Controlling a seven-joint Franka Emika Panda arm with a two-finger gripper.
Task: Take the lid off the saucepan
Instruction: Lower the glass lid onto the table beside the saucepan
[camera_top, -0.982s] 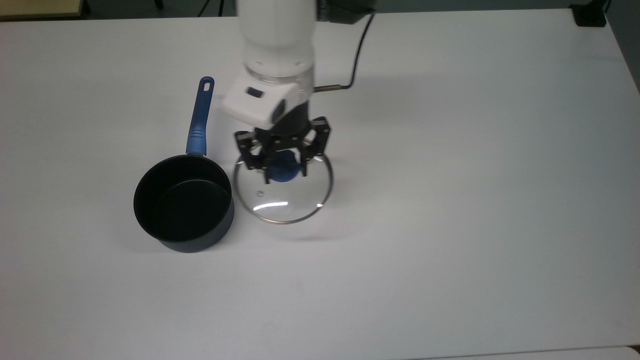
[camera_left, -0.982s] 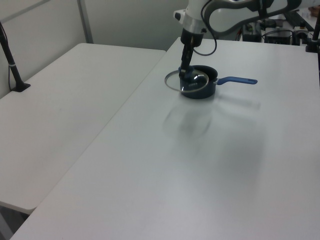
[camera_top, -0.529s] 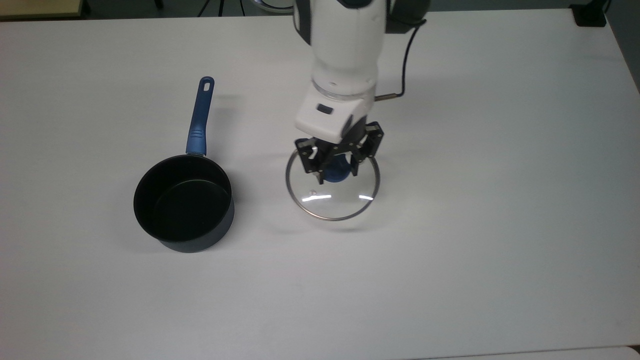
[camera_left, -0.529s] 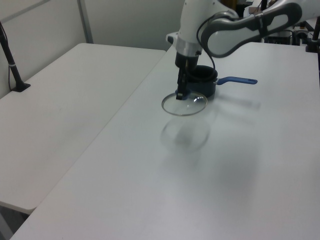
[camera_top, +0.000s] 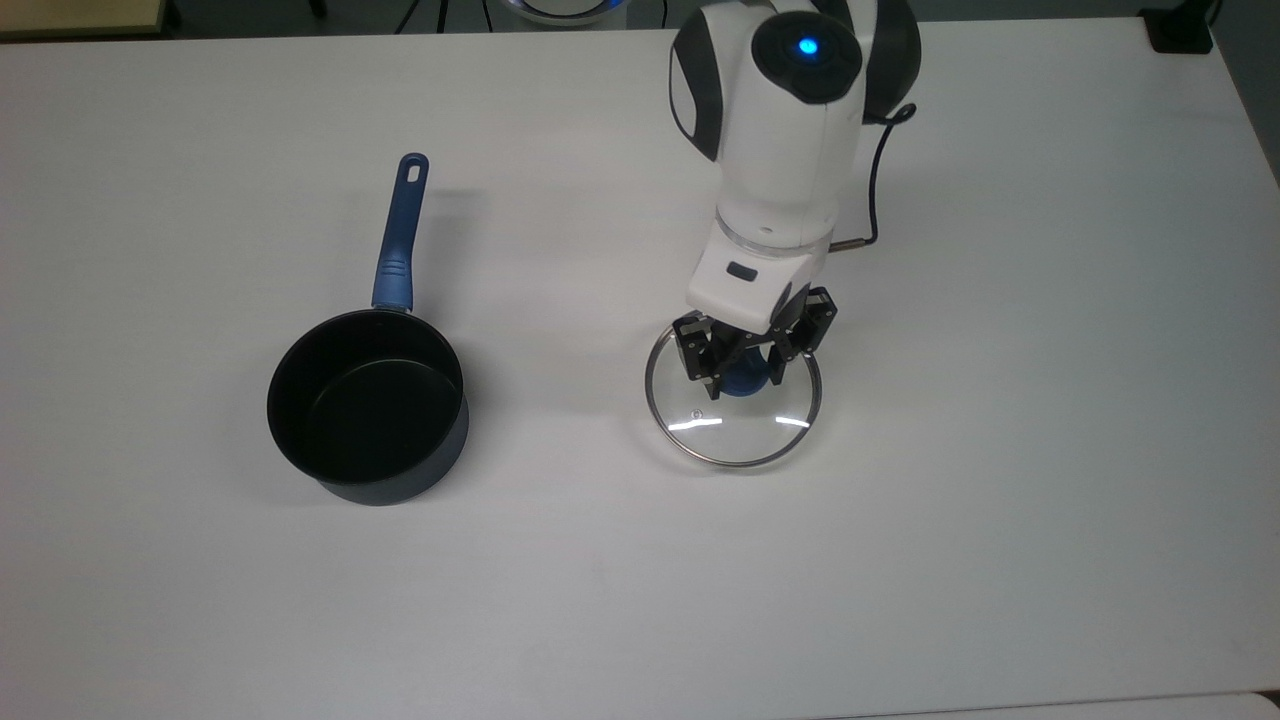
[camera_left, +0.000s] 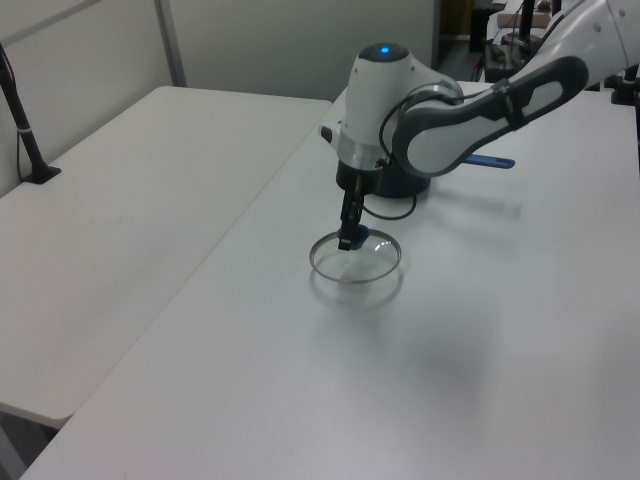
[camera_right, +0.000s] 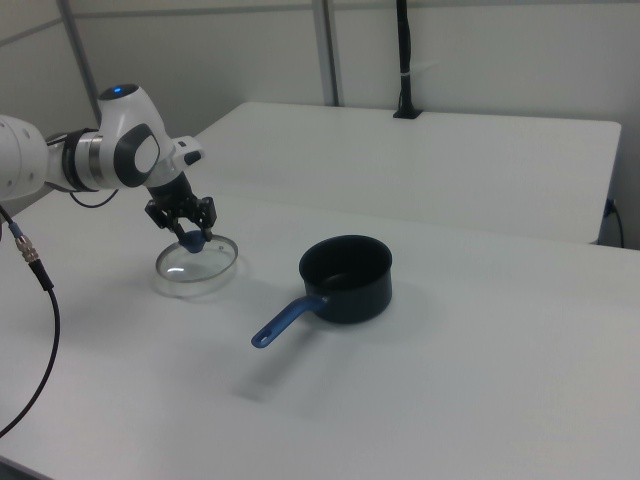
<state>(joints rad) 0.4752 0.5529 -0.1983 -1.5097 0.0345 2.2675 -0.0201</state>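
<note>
Pincer (camera_top: 745, 377) at centre-right of the top view is clamped on the blue knob (camera_top: 742, 384) of the lid (camera_top: 733, 430), its black fingers (camera_top: 696, 364) pressed on either side of it. Whether the glass disc rests on the white worktop (camera_top: 1000, 500) or hangs just above it cannot be told. Well apart from the lid, at centre-left of the top view, the saucepan (camera_top: 368, 418) stands uncovered, black inside showing, its blue handle (camera_top: 398, 233) pointing toward the top edge. In the left view the pincer (camera_left: 346, 240) and lid (camera_left: 356, 262) sit mid-frame, the arm (camera_left: 470, 110) reaching in from the upper right. In the right view the lid (camera_right: 197, 265) lies left of centre under the pincer (camera_right: 189, 237), and the saucepan (camera_right: 347, 279) stands at centre.
</note>
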